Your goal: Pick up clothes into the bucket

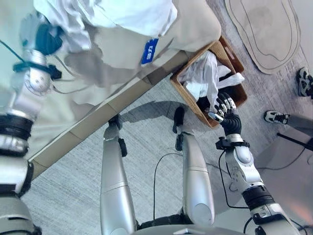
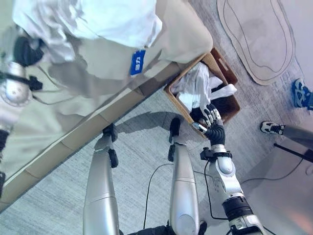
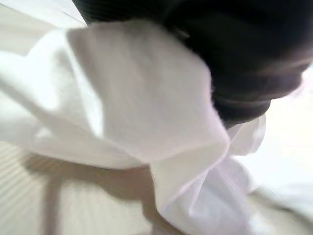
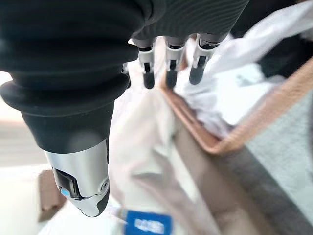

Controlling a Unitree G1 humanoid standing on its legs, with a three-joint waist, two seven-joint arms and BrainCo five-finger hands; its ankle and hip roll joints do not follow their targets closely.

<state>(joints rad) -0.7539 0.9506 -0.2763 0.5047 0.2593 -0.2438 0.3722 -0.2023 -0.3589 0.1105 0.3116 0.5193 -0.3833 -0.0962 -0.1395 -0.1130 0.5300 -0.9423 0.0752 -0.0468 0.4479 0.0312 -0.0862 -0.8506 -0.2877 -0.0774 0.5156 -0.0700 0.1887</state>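
Task partly done. Wicker basket point(image 1: 230, 58) on the grey carpet point(image 1: 146, 142) beside the bed point(image 1: 98, 107) already holds white clothes point(image 1: 208, 73), some draped over its rim.

Right hand point(image 1: 226, 110) hovers at the basket's near edge, fingers straight and spread, holding nothing; its wrist view shows the fingertips point(image 4: 169, 78) just above the rim, clear of the cloth.

Left hand point(image 1: 46, 39) is up on the bed at the edge of a white garment point(image 1: 122, 14). In its wrist view, cloth drapes over the dark cover and hides the fingers, but it has a hold.

Remaining, as judged: this garment is not yet in the basket. A person's shoes point(image 1: 304, 81) stand well apart.
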